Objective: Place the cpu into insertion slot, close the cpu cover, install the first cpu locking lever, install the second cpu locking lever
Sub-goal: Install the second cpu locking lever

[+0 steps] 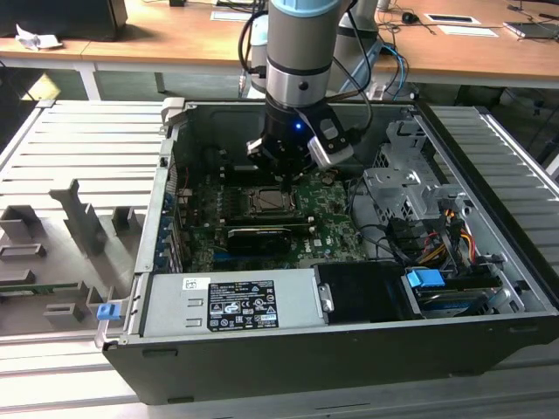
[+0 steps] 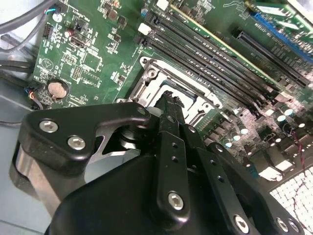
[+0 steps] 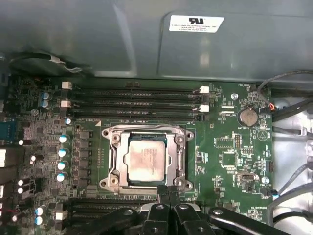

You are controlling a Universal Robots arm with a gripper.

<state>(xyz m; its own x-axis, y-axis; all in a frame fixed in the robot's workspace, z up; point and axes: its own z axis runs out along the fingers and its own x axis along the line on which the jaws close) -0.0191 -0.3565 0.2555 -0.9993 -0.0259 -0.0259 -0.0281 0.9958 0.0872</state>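
In the exterior view, going from that view's left, grey slotted holders sit on the ribbed bench beside the open computer case, whose power supply carries a white label with print too small to read. At the middle of the green board, the cpu already lies in the insertion slot, and the cpu cover appears folded down around it, its silver frame bordering the chip. The gripper hovers just beside the socket's near edge, fingers brought together to a narrow tip and holding nothing. My worry is a slip: if that tip presses off line, it could scrape the board or nearby memory slots, or skid off a locking lever. Toward the right, a coin battery sits near loose cables.
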